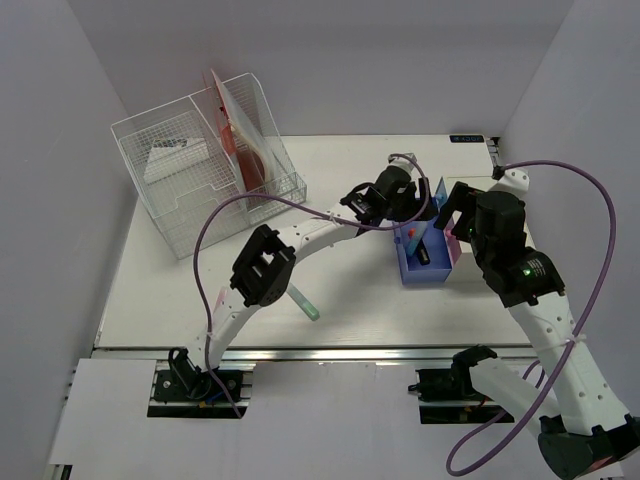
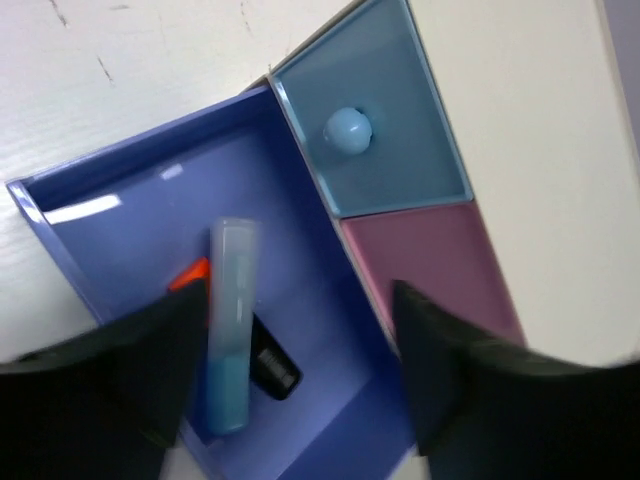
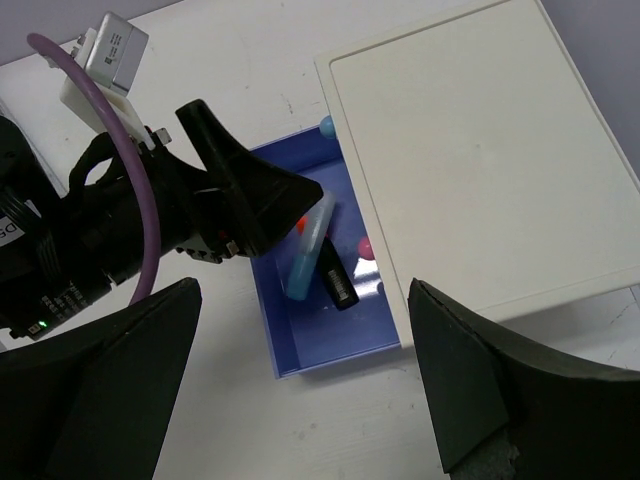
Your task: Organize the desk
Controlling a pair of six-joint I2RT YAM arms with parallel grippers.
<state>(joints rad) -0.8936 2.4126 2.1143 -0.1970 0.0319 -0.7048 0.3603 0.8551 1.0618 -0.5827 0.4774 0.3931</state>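
Desk [image 1: 180, 290] fills the middle of the top view, white, with a silver rail along its lower edge. The left arm [image 1: 262, 270] rises from its base at lower left and bends at a black elbow. It then stretches up and right to centre-right of the frame. There the left gripper [image 2: 300, 320] points more sideways than down over an open blue drawer [image 2: 120, 215]. Its fingers [image 2: 150, 370] stand wide apart and hold nothing. A light-blue pen [image 2: 228, 340] is falling into the drawer just beside the finger at lower left of the wrist view, above a black object [image 2: 275, 370] and an orange piece [image 2: 190, 272].

The right arm [image 1: 540, 300] climbs from lower right and leans toward the centre. The right gripper [image 3: 302, 300] hangs above the same drawer and the white box [image 3: 480, 150] beside it, its fingers [image 3: 110, 380] spread fully and empty.

A wire-mesh organizer [image 1: 200, 180] stands at upper left. A green pen [image 1: 306, 303] lies on the bare top below centre.

A small dark tag [image 1: 467, 139] at the desk's upper edge carries writing too small to read. A label [image 3: 8, 232] at the left edge of the right wrist view is cut off and illegible.
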